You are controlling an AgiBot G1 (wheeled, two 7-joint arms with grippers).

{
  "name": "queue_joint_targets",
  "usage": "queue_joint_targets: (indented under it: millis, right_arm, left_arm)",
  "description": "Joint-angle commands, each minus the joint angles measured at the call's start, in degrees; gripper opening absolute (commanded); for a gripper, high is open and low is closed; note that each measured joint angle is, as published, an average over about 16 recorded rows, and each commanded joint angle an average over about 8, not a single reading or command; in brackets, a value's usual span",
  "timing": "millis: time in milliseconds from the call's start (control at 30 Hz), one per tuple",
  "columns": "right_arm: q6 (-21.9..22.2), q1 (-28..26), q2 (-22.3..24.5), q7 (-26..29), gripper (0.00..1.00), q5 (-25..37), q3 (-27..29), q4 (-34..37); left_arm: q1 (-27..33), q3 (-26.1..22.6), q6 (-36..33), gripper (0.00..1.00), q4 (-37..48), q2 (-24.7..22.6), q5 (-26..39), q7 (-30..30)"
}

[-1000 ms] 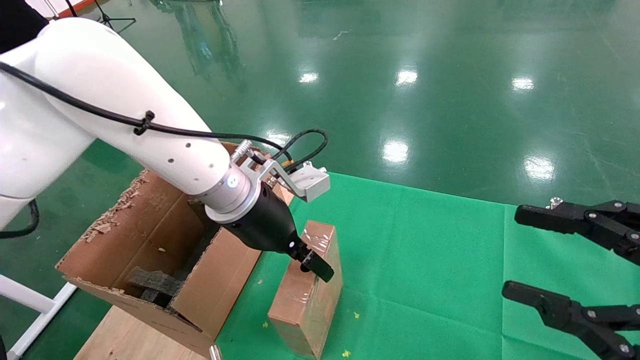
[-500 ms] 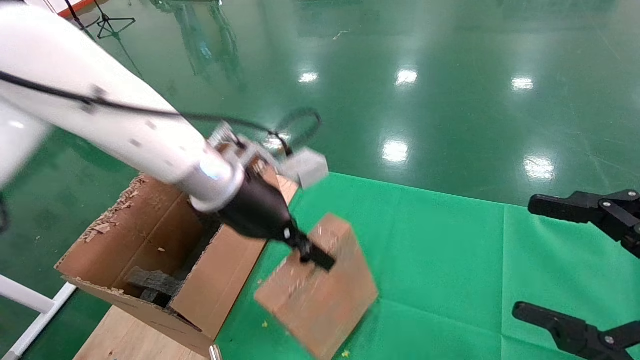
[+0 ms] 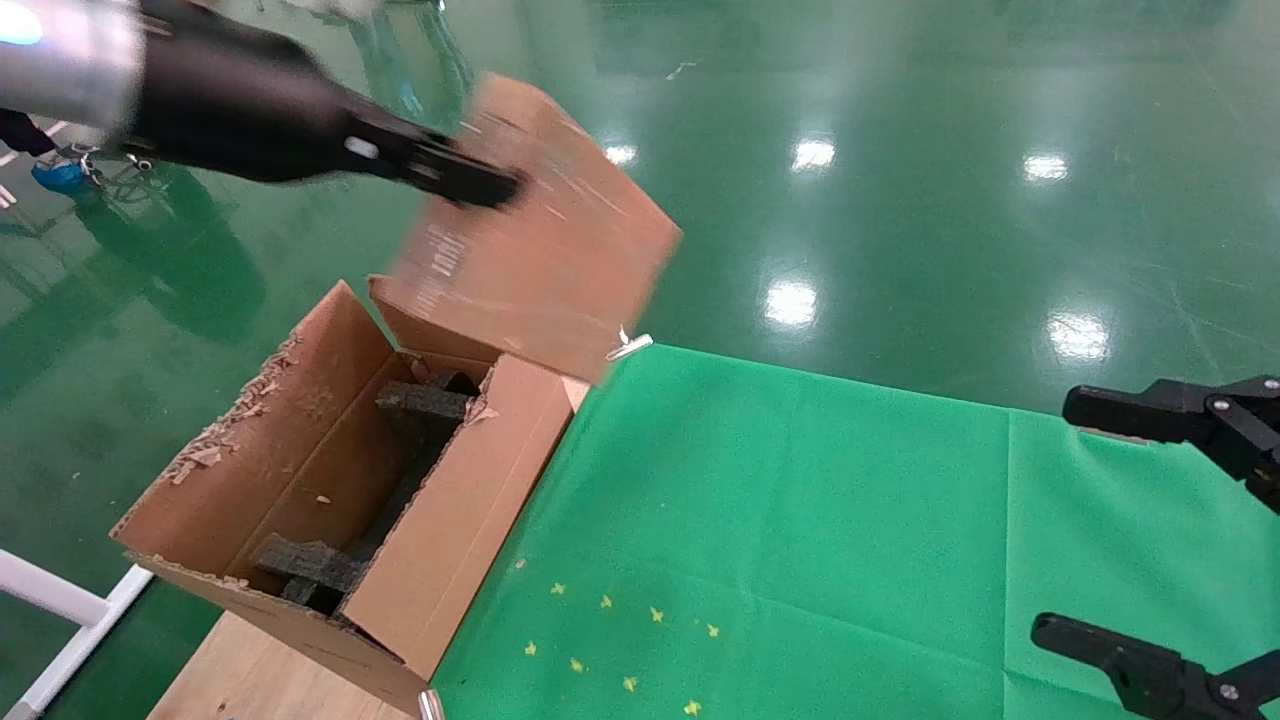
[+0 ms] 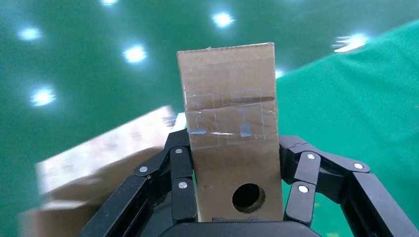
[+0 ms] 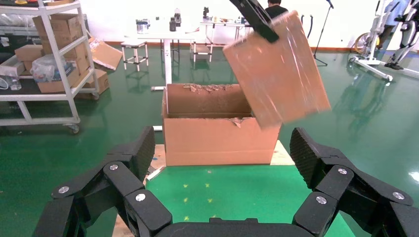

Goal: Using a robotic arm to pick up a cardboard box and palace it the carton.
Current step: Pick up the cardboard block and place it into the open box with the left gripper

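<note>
My left gripper is shut on the small reddish-brown cardboard box and holds it tilted in the air above the far end of the carton. In the left wrist view the fingers clamp both sides of the box, whose round hole faces the camera. The carton stands open at the table's left, with dark foam pieces inside. The right wrist view shows the carton with the box hanging over its right end. My right gripper is open and empty at the right.
A green cloth covers the table, with small yellow specks where the box lay. The carton rests on a wooden board. A white frame leg is at the lower left. Shelves with boxes stand far off.
My left gripper has lifted the box off the green cloth and swung it up and to the left, over the carton. The right gripper has hardly moved.
</note>
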State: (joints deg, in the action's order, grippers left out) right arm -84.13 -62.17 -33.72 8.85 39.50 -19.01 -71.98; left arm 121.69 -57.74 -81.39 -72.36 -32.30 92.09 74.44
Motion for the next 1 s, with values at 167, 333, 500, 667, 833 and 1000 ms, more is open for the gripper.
queue_joint_targets:
  millis: [167,333,500,667,833,1000]
  right_arm:
    - [0.00,0.00,0.00,0.00,1.00,0.00,0.00,0.00]
    - [0.00,0.00,0.00,0.00,1.00,0.00,-0.01,0.00]
    - [0.00,0.00,0.00,0.00,1.00,-0.01,-0.01,0.00]
    - [0.00,0.00,0.00,-0.01,1.00,-0.01,-0.01,0.00]
    - [0.01,0.00,0.01,-0.01,1.00,-0.01,-0.02,0.00]
    - [0.01,0.00,0.01,-0.01,1.00,-0.01,-0.02,0.00]
  left_arm:
    - [2.36,-0.14,-0.62,0.00,4.99,4.74,5.46,-7.49]
    - [0.05,-1.79,-0.51,0.00,10.09,6.71,7.27,-13.01]
    - [-5.80,-3.54,2.74,0.00,16.13,7.73,6.14,-18.59]
    - [-10.20,-4.85,6.81,0.00,21.62,7.46,6.12,-23.38]
    - [-12.36,-5.79,9.74,0.00,27.45,5.84,7.08,-27.36]
    - [-13.23,-6.45,11.12,0.00,34.10,3.56,7.78,-30.44]
